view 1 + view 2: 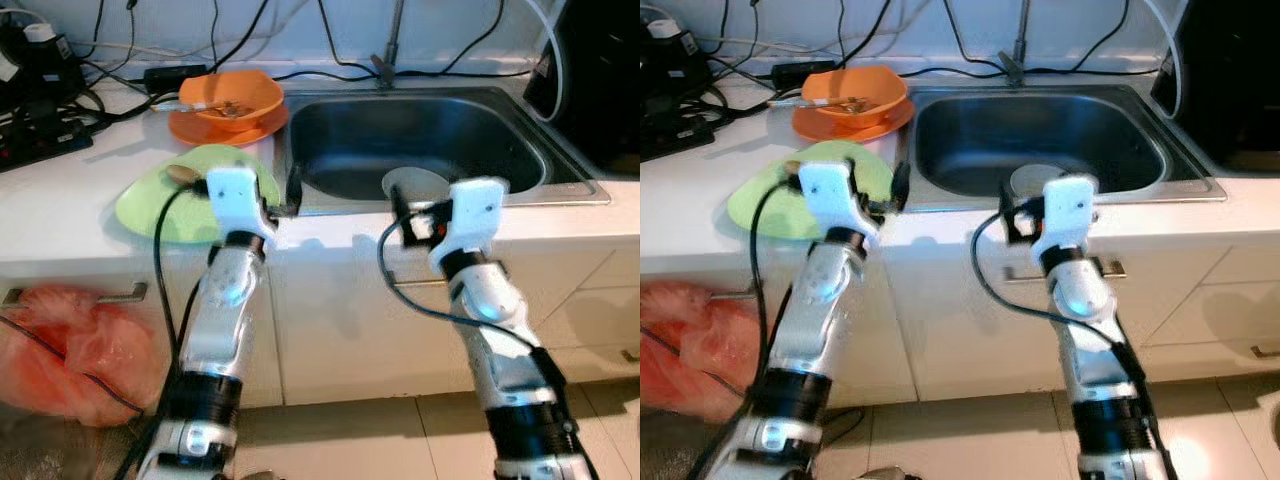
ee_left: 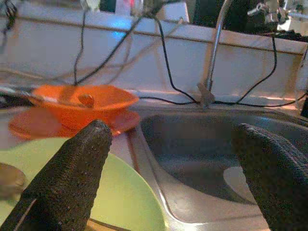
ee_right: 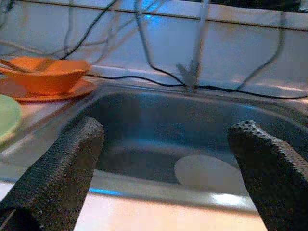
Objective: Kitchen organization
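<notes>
A light green plate lies on the white counter left of the steel sink, with a small brown object on its far edge. Behind it an orange bowl holding a utensil rests on an orange plate. A pale round plate lies flat in the basin. My left gripper is open, hovering over the green plate's right edge and the sink's left rim. At the sink's front rim my right gripper is open, facing the pale plate. Neither holds anything.
The faucet rises behind the sink among several black cables. A power strip sits at the back left and a black appliance at the right. A red plastic bag hangs below the counter by the cabinet fronts.
</notes>
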